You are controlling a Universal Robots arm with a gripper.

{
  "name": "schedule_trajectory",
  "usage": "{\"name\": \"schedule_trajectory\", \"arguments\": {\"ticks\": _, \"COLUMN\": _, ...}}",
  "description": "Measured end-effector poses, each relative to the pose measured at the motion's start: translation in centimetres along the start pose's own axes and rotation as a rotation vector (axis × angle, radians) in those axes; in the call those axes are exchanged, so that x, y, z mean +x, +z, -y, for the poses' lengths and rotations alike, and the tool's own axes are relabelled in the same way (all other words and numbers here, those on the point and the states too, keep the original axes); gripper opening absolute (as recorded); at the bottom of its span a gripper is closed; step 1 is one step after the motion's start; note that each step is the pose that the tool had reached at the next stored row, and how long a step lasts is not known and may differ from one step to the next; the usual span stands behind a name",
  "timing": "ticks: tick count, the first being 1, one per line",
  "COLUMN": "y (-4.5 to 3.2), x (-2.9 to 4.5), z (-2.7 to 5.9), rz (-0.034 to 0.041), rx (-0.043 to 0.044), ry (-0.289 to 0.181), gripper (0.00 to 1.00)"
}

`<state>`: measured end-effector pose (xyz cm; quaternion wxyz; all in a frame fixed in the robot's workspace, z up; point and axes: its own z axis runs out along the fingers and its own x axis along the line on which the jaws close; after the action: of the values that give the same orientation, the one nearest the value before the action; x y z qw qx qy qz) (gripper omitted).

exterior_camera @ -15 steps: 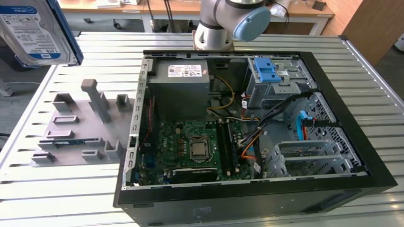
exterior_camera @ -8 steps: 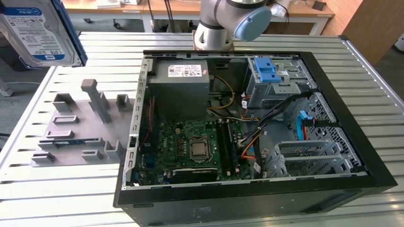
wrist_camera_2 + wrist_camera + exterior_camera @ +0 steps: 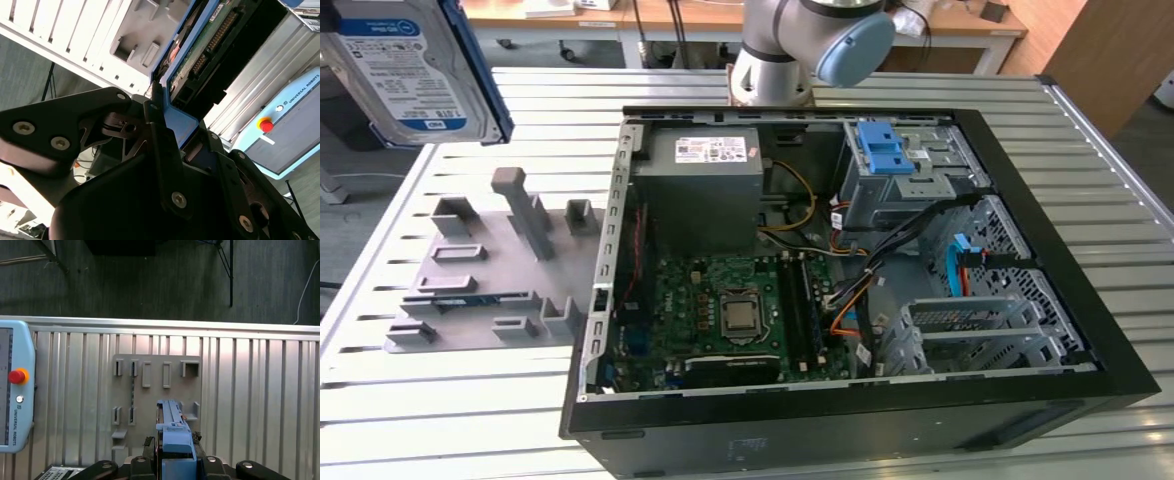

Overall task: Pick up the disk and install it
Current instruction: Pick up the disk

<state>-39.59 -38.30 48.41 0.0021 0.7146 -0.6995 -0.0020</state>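
Observation:
The disk [image 3: 403,70], silver with a white-and-blue label and a blue carrier frame, hangs in the air at the exterior view's upper left, above the table's far corner and well apart from the open computer case [image 3: 854,400]. In the first wrist view the disk [image 3: 173,427] stands edge-on between the black fingers, above the grey holder plate [image 3: 155,390]. My gripper [image 3: 176,462] is shut on the disk's blue frame. The second wrist view shows the same grip [image 3: 172,137], with the disk's green circuit-board side [image 3: 207,47] facing the camera.
Inside the case sit a grey power-supply box [image 3: 707,185], a motherboard [image 3: 734,310] and a grey drive cage with a blue latch [image 3: 887,160]. The grey holder plate [image 3: 487,270] lies on the slatted table beside the case. A teach pendant [image 3: 15,390] rests on the table's edge.

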Motion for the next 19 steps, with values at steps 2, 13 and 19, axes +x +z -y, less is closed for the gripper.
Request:
{"name": "schedule_trajectory", "arguments": {"ticks": 2, "y": 0.00, "x": 0.10, "z": 0.22, "rz": -0.0004, "rx": 0.0000, "ry": 0.000, "gripper": 0.36}}
{"name": "schedule_trajectory", "arguments": {"ticks": 13, "y": 0.00, "x": 0.52, "z": 1.33, "rz": -0.0027, "rx": 0.0000, "ry": 0.001, "gripper": 0.36}}
{"name": "schedule_trajectory", "arguments": {"ticks": 19, "y": -0.01, "x": 0.79, "z": 2.19, "rz": -0.0036, "rx": 0.0000, "ry": 0.002, "gripper": 0.36}}
